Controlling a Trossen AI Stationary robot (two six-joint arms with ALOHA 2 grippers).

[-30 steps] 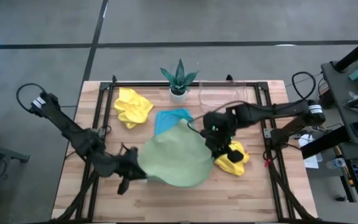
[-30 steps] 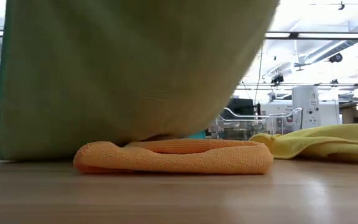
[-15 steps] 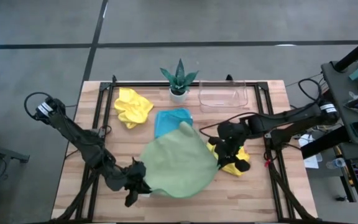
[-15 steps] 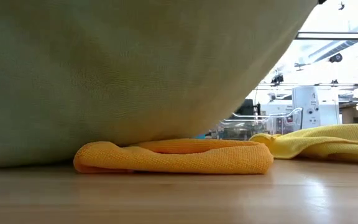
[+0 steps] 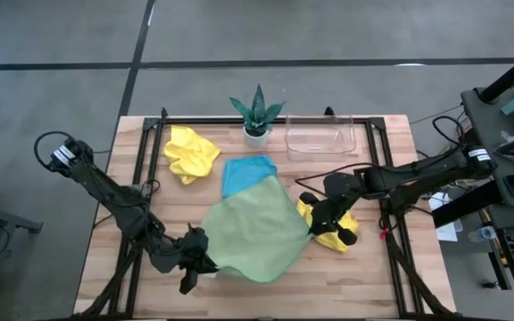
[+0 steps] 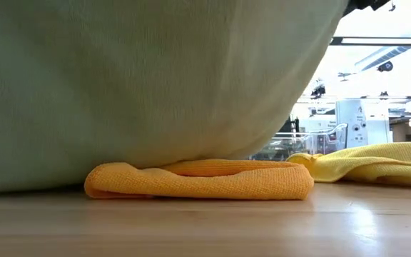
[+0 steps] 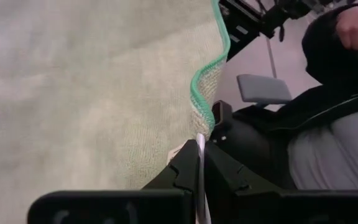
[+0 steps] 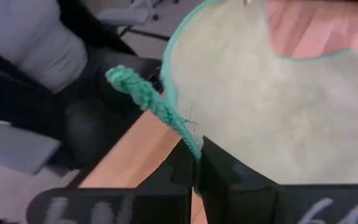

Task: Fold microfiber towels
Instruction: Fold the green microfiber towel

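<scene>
- High view showed the sage green towel (image 5: 252,236) stretched between both arms over the middle of the surface (image 5: 364,285)
- Left gripper (image 5: 194,263) had its jaws clamped on the towel's near corner; right gripper (image 5: 321,214) pinched the opposite edge
- Orange towel (image 6: 198,180) lay folded beneath it
- Blue towel (image 5: 244,169) and two yellow towels (image 5: 190,152) (image 5: 337,230) lay nearby
</scene>
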